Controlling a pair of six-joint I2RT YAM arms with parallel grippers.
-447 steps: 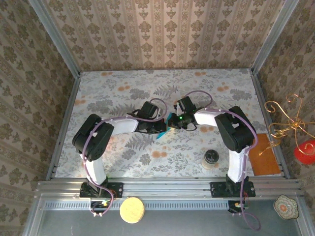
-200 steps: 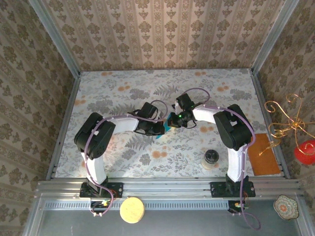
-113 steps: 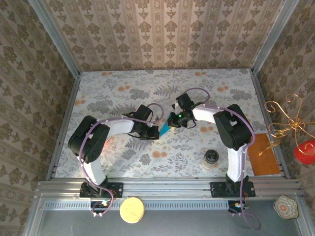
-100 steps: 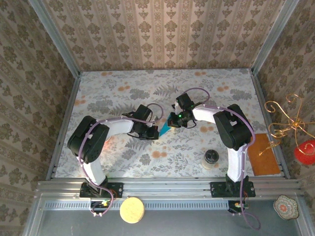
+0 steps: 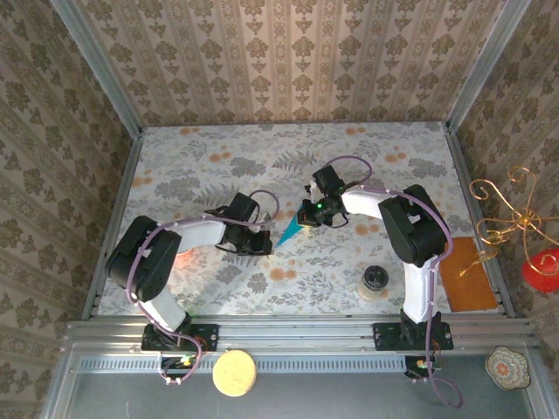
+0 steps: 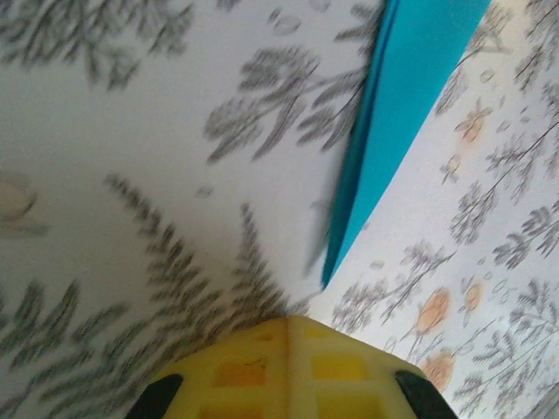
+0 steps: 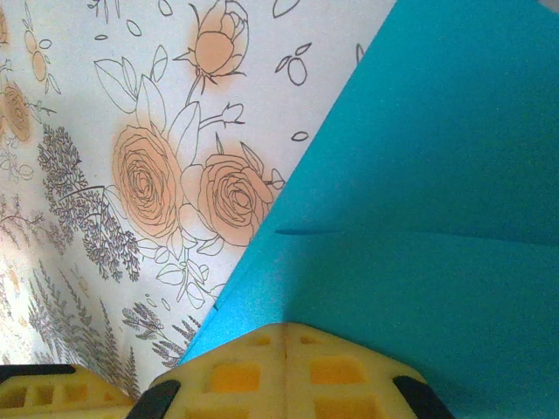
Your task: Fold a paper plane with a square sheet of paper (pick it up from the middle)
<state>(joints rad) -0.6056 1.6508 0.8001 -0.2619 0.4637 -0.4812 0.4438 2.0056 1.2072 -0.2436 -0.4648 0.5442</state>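
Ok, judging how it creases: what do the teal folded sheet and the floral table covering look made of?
The teal folded sheet looks like thin matte paper: sharp straight creases, no shine. The floral table covering is smooth and printed, cloth or vinyl; I cannot tell which.

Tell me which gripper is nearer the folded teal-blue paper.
Right. The right gripper is shut on the folded teal-blue paper; the left gripper sits shut, just off its pointed tip.

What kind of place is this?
Likely a robot test booth dressed up as a room: a left arm and right arm bolted to a metal rail, a flowery tablecloth, and wallpapered walls.
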